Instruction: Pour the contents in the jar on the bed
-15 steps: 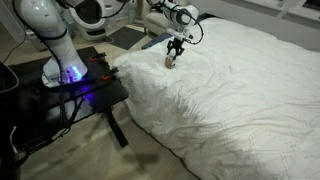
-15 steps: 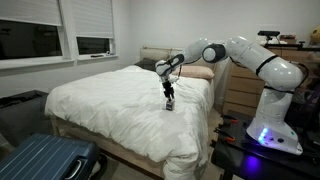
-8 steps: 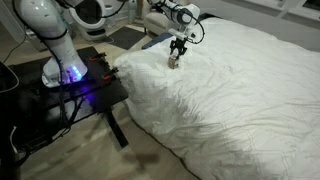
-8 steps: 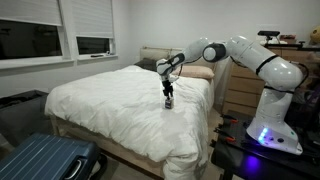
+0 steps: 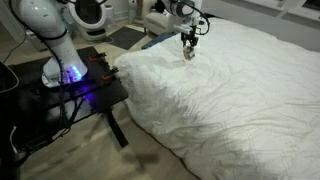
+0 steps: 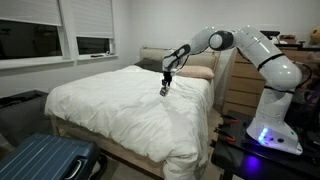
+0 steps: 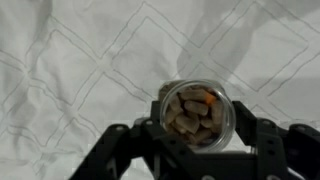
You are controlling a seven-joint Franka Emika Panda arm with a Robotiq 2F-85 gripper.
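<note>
My gripper (image 7: 195, 125) is shut on the small clear jar (image 7: 194, 109), which I hold upright above the bed's white duvet (image 7: 70, 70). The jar's open mouth faces the wrist camera and shows the tan-brown contents (image 7: 190, 113) inside, with one orange bit among them. In both exterior views the gripper (image 5: 188, 48) (image 6: 165, 86) hangs over the bed (image 5: 230, 90) (image 6: 120, 110) with the jar (image 5: 188, 51) (image 6: 164, 89) between its fingers, lifted off the duvet. No contents lie on the duvet in view.
A black side table (image 5: 70, 95) with the arm's base stands beside the bed. A headboard and pillows (image 6: 190, 68) lie at the bed's far end, a wooden dresser (image 6: 240, 85) behind. A blue suitcase (image 6: 45, 160) stands near the bed's foot.
The gripper has lifted the jar off the duvet and carried it further over the bed, away from the side table. The arm has stretched out higher.
</note>
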